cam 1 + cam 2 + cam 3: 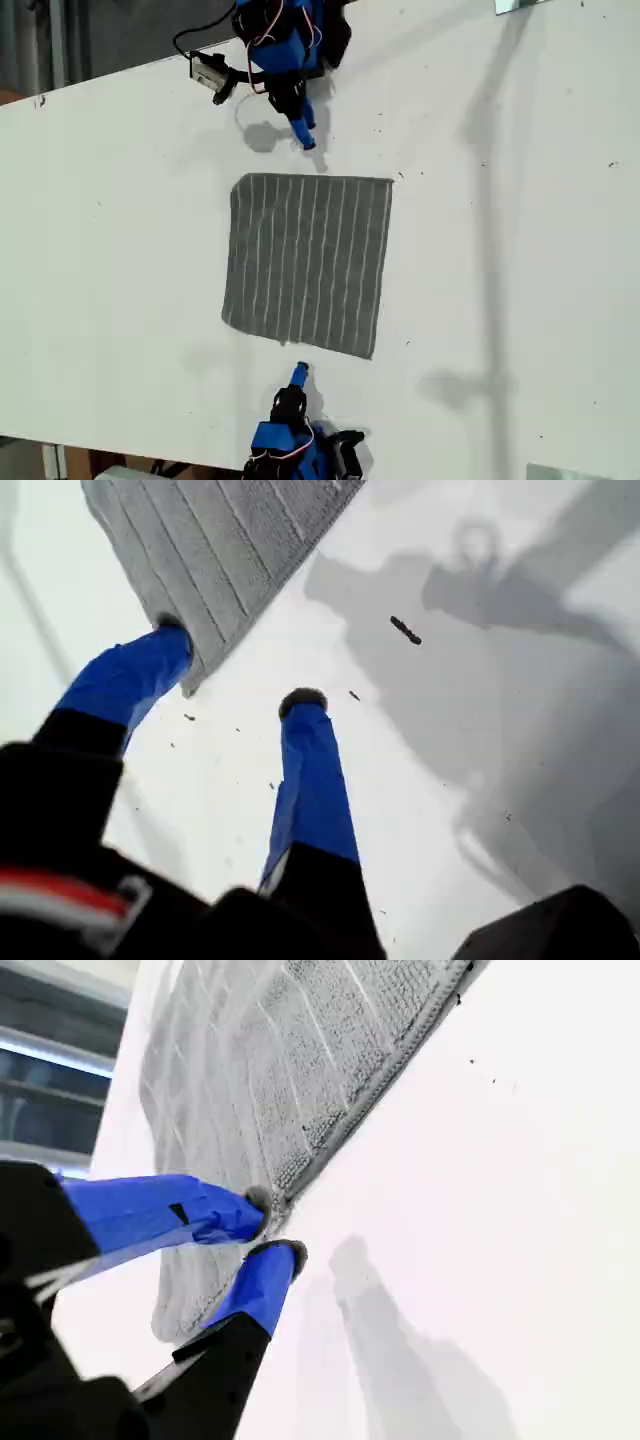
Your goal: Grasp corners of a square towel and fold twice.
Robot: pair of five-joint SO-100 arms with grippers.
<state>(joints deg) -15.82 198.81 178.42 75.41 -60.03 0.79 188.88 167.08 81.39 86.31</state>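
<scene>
Exterior view: towel (307, 263) spread flat and unfolded in the middle of the white table (120, 250), stripes running from the view's top to its bottom, all four corners lying down. One arm (285, 50) at the view's top, blue tip just short of the towel's upper edge. Other arm (295, 440) at the view's bottom, tip just short of the lower edge. Neither touching the cloth; no telling from here which arm is which.

First wrist view: my first gripper (235, 665) with jaws spread wide, holding nothing. One fingertip at the towel's hem beside a corner (190, 685), the other over bare table. Dark speck (405, 630) on the table nearby.

Second wrist view: my second gripper (272, 1226) with jaws drawn almost together, a narrow gap left, nothing between them. One tip over the towel's hem, the other over bare table just beside it.
</scene>
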